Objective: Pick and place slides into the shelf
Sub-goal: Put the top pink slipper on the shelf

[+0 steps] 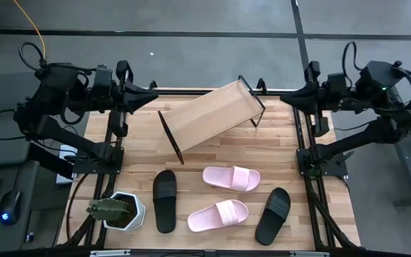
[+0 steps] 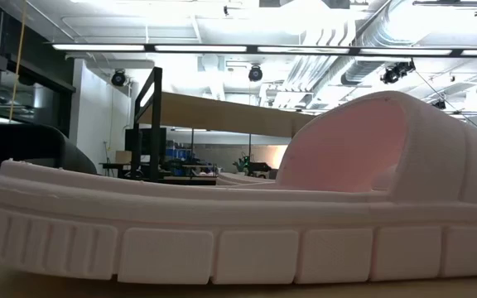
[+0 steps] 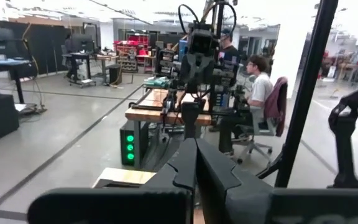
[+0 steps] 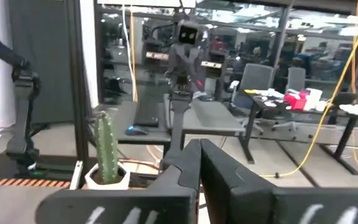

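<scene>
Hanging closed and empty at the table's back-left corner, the left gripper (image 1: 152,96) is pointing its pinched fingers inward; the right gripper (image 1: 285,98) is mirroring it at the back-right corner, fingers likewise pressed together, holding nothing. Between them the shelf (image 1: 212,114) is lying askew on the tabletop (image 1: 212,153), its long axis running diagonally from front-left up to back-right, black frame ends at both tips. The four slides are sitting in front of it, well apart from both grippers: a black slide (image 1: 165,200) lying lengthwise front-to-back, a pink slide (image 1: 231,177) lying crosswise, a second pink slide (image 1: 217,215) slanting slightly, and a second black slide (image 1: 274,215) angling toward back-right. A potted cactus (image 1: 115,209) is standing at the front-left corner. The low view is filling up with one pink slide seen side-on, shelf frame showing behind it. The left wrist view is showing a seated person (image 3: 261,93) in the room beyond; the right wrist view is catching the cactus.
</scene>
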### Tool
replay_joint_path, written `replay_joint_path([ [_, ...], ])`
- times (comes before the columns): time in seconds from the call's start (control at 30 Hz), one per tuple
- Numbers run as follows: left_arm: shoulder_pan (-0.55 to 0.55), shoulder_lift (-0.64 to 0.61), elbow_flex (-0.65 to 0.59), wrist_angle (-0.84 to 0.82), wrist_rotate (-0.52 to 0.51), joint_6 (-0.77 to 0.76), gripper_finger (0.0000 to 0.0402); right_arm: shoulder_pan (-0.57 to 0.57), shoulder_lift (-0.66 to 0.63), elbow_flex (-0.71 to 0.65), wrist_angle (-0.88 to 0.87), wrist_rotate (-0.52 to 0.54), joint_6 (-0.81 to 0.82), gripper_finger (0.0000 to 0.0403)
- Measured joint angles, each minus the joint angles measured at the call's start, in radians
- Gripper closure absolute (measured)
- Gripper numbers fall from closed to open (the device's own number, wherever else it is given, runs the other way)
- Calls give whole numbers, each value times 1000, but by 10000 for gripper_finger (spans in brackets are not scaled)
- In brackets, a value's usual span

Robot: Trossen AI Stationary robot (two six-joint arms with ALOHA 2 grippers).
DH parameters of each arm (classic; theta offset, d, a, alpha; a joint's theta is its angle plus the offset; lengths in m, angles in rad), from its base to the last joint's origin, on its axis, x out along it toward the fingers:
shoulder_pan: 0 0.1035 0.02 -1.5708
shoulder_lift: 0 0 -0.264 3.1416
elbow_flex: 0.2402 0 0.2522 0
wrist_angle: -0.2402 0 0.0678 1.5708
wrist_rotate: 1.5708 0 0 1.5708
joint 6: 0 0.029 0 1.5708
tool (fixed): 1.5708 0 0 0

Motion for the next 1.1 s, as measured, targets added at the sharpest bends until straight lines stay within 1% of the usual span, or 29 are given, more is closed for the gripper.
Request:
replay_joint_path([
  [0.17,0,26,0,31,14,-5,401,6,29,0,-4,-1,-1,403],
  [0.3,0,42,2,51,35,-6,401,53,54,0,-7,14,-46,403],
  [0.4,0,48,0,41,40,-10,401,100,70,0,-7,45,-54,403],
  [0.6,0,52,0,44,40,-10,401,219,102,0,-27,219,-70,403],
  [0.77,0,52,0,44,40,-10,401,331,129,0,-28,322,-53,403],
  [0.93,0,51,0,43,39,-10,401,440,165,0,-56,487,-53,403],
  [1.1,0,51,0,43,39,-10,401,530,199,0,-65,583,-16,403],
])
